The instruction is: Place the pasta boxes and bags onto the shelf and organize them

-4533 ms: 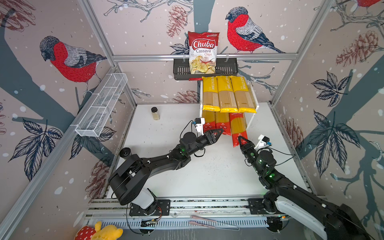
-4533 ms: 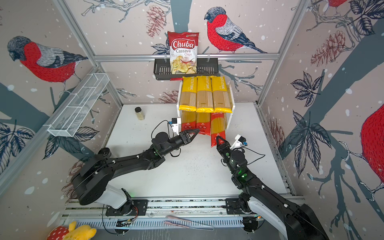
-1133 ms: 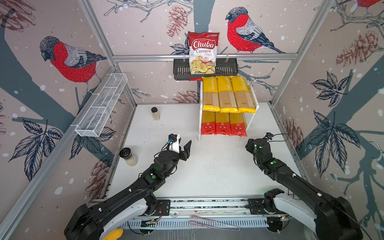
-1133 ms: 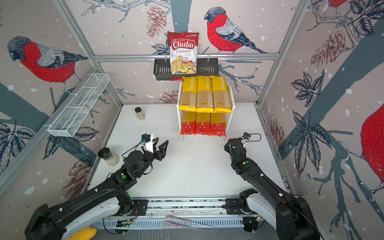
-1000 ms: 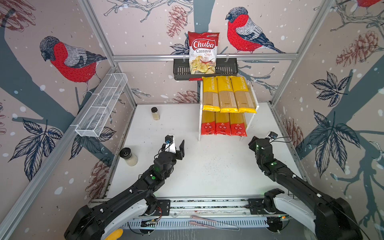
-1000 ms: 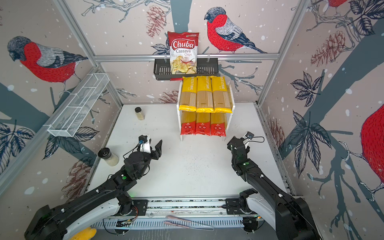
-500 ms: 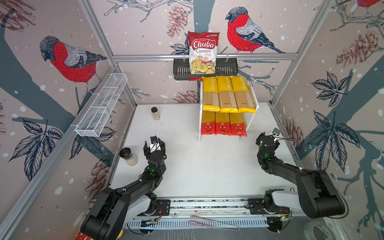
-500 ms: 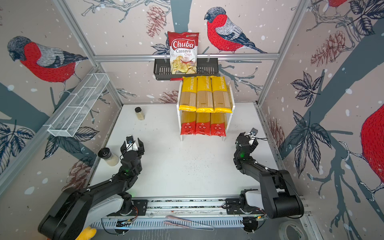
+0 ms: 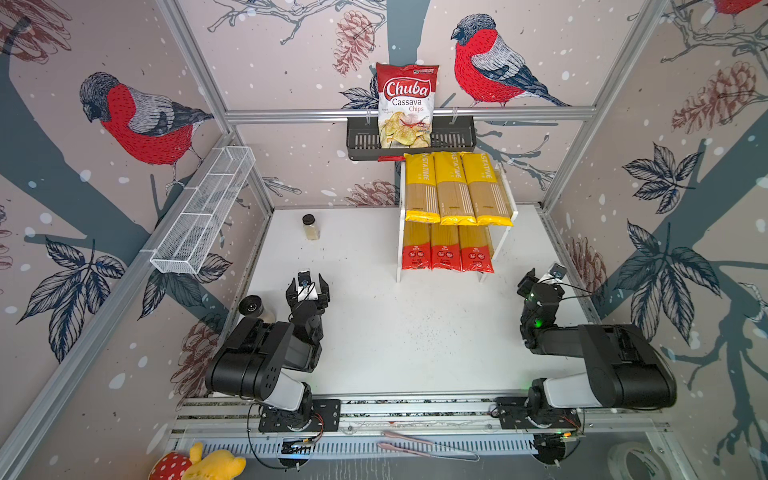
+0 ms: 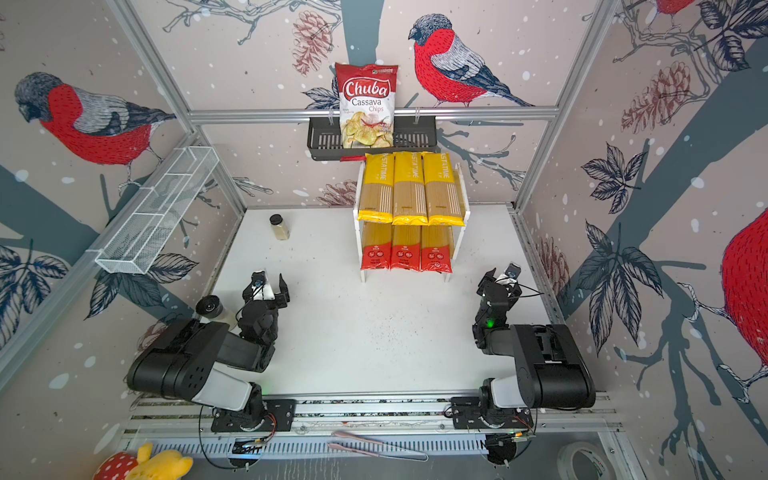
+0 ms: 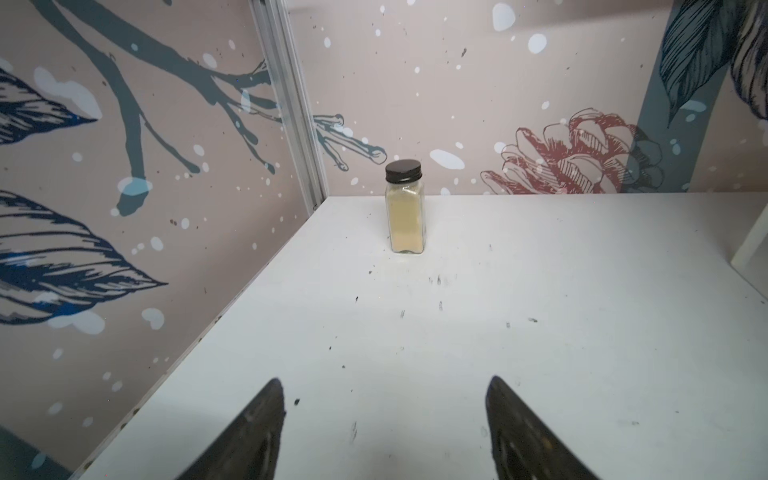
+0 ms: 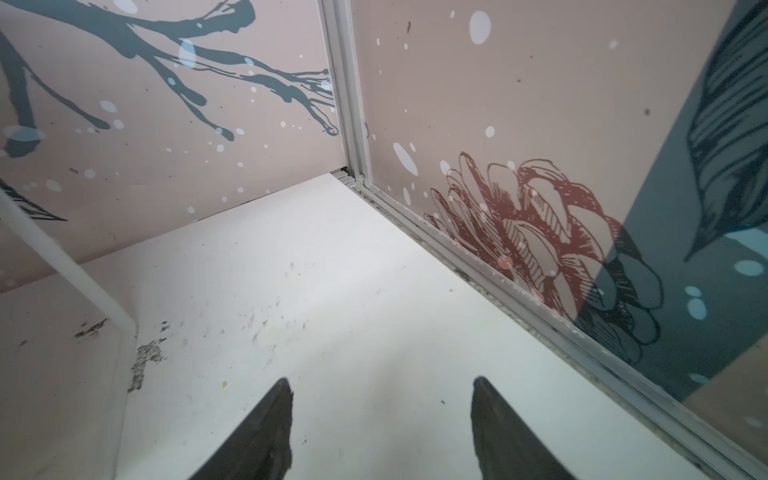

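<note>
The shelf (image 9: 401, 249) stands at the back right of the table. Three yellow pasta packs (image 9: 453, 187) lie side by side on its upper board, and three red pasta packs (image 9: 446, 253) on the lower one; both top views show them (image 10: 409, 187). My left gripper (image 9: 308, 286) is open and empty over the front left of the table, far from the shelf. In the left wrist view it (image 11: 384, 380) hangs over bare table. My right gripper (image 9: 540, 279) is open and empty near the right wall (image 12: 382, 380).
An upright spice jar (image 11: 405, 212) stands near the back left corner (image 9: 310, 227). A second jar (image 9: 253, 307) sits beside my left arm. A Chuba chips bag (image 9: 406, 106) stands in the black basket (image 9: 457, 137); a white wire basket (image 9: 203, 212) hangs on the left wall.
Both arms have pulled back from the shelf toward the front corners. The third red pack, earlier sticking out at my right gripper, now lies straight with the others. My left gripper has widened.
</note>
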